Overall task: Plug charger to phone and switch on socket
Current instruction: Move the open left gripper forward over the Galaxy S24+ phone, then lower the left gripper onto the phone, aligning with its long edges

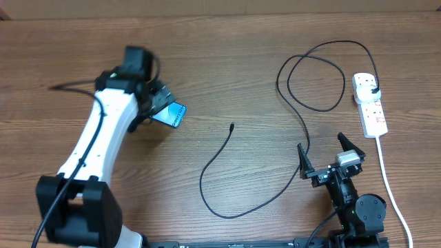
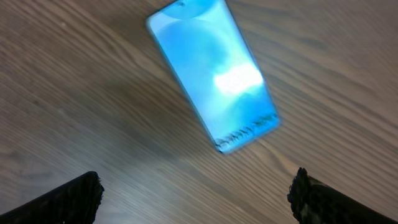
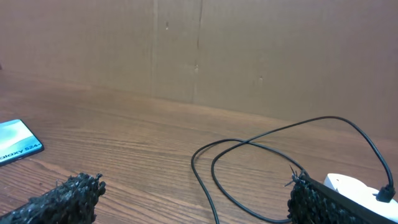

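Two claws: the left claw (image 1: 158,103) is hanging over the phone with its fingers spread wide, gripping nothing; the right claw (image 1: 322,147) is also standing spread and empty near the front edge of the bench (image 1: 227,62).
Phone: the phone (image 1: 171,114) is lying flat and screen-up, left of centre, set at an angle and partly under the left claw, touching neither finger.
Phone look: a slim rectangle with rounded corners is glowing light blue-teal; its glossy glass is catching a bright patch of glare in the left wrist view.
Charger: the charger (image 1: 201,180) is trailing as a thin, matte black cable, curving across the middle and looping twice near the socket.
Connector tip: the connector tip (image 1: 231,126) is resting loose on the wood, well apart from the phone.
Socket: the socket (image 1: 372,110), a long white plastic strip with red markings, is lying at the right; the white plug (image 1: 373,88) is sitting in its far outlet.
Bench surface: brown wood grain is running across it.
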Controlling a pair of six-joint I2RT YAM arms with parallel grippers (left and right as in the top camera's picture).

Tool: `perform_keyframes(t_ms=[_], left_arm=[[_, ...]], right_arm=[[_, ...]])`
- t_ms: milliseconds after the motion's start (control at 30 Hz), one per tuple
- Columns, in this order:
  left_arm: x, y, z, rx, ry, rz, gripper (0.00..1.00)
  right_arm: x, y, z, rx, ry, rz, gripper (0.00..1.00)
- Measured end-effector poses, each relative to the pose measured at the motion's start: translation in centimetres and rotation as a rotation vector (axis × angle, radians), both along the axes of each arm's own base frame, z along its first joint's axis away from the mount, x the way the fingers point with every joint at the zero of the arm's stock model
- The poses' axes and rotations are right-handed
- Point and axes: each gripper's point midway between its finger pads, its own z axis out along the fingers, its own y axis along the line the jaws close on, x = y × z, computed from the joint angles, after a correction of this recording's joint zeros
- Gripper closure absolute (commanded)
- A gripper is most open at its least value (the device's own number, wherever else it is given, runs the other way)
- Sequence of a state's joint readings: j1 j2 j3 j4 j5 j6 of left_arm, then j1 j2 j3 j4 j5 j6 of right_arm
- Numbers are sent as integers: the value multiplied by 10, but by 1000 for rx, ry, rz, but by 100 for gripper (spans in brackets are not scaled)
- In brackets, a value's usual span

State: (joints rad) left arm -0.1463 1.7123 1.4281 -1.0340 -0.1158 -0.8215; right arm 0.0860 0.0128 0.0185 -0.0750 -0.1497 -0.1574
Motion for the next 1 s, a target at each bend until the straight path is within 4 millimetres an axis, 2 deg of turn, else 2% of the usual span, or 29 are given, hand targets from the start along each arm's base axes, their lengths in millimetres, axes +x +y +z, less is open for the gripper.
perform_keyframes(t_ms=[100,200,300,500,1000], left_arm=[[12,-15,21,4,2,27,0],[23,-17,30,11,28,89,0],[31,-17,22,11,61,153,0],[31,-18,-3,7,124,254,0],[35,-16,-5,-15,104,356,0]], right_arm=[[0,0,0,0,0,0,0],[0,0,0,0,0,0,0],[0,0,0,0,-1,0,0],[0,0,0,0,-1,0,0],[0,0,0,0,0,0,0]])
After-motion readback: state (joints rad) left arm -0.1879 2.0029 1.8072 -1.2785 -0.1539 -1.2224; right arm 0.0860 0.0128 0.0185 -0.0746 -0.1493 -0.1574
